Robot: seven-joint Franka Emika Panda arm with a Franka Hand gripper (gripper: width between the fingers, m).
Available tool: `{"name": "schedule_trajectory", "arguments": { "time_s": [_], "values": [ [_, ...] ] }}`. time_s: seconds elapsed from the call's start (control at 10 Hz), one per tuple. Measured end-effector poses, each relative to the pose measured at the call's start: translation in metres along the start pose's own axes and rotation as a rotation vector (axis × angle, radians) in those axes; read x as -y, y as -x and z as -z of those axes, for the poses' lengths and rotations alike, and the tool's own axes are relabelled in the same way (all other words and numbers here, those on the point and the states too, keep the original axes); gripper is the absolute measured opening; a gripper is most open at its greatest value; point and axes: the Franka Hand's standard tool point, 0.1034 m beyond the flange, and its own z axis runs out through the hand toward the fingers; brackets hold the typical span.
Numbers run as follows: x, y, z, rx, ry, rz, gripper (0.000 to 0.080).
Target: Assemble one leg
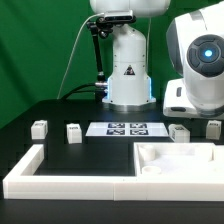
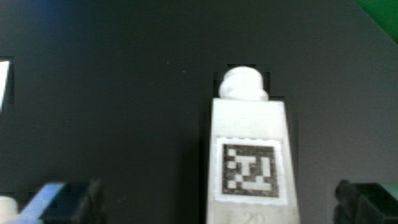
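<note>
- White plastic wall (image 1: pixel 20 168), L-shaped, lies on the black table (image 1: pixel 100 150) at the exterior view's left and runs along the front.
- Behind its short arm stand the first leg (image 1: pixel 38 128) and the second leg (image 1: pixel 73 132), near each other but apart.
- The marker board (image 1: pixel 127 128) lies flat in the middle, in front of my base (image 1: pixel 128 75).
- Toward the exterior view's right, the tray (image 1: pixel 150 165) sits just behind the wall's long run. The third leg (image 1: pixel 178 131) and fourth leg (image 1: pixel 213 127) stand behind it.
- My arm (image 1: pixel 200 65) looms at the far right.
- In the wrist view, a leg (image 2: pixel 247 125) shows its tag (image 2: pixel 247 165) to the camera, with a rounded peg (image 2: pixel 244 82) at one end.
- That leg sits between my fingers (image 2: pixel 50 200). My gripper (image 2: pixel 210 199) is spread wide and touches nothing.
- I cannot tell which of the four legs it is.
</note>
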Motion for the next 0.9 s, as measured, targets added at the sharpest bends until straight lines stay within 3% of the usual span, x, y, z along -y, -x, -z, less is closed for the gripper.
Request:
{"name": "schedule_trajectory", "arguments": {
  "time_s": [0.4, 0.6, 0.8, 0.9],
  "values": [
    [0.0, -0.001, -0.024, -0.014, 0.019, 0.007, 0.0649],
    [0.002, 0.0, -0.026, -0.014, 0.025, 0.008, 0.0649],
    [0.002, 0.0, -0.026, -0.014, 0.025, 0.008, 0.0374],
    [0.002, 0.0, -0.026, -0.014, 0.025, 0.008, 0.0374]
  ]
}}
